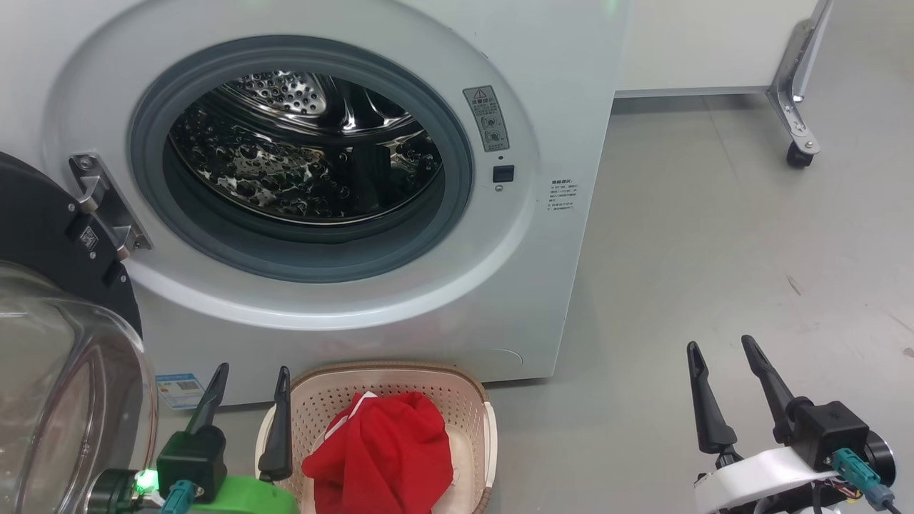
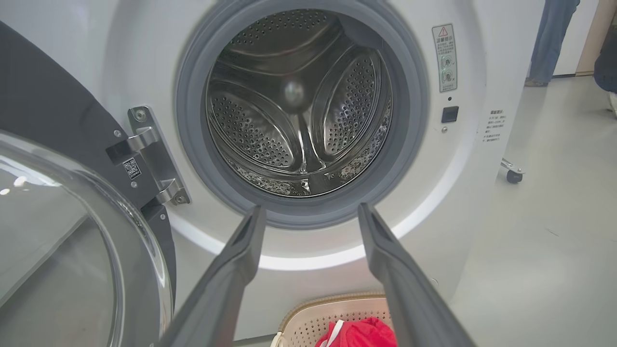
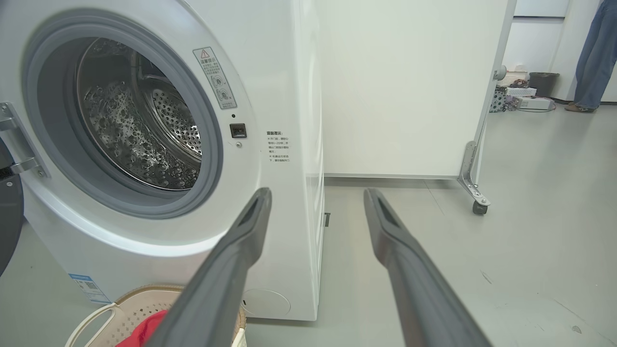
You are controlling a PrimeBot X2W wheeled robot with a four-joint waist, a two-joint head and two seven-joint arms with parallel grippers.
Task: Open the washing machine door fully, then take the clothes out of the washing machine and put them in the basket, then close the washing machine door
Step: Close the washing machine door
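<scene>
Pale grey floor [image 1: 714, 250] runs past a white wheeled partition [image 1: 700, 43] at one o'clock. The washing machine [image 1: 564, 107] shows its steel drum, with the washing machine door [image 1: 43, 235] standing wide at eight o'clock. At six sits the basket [image 1: 457, 389], holding the clothes [image 1: 385, 450] (a crumpled red heap). The left gripper [image 1: 253, 370] at seven, just beside the basket, and the right gripper [image 1: 719, 343] at four both hover with jaws apart.

Clothes [image 1: 382, 450] in basket [image 1: 471, 400], before washing machine [image 1: 543, 285]; door [image 1: 43, 235] left.
</scene>
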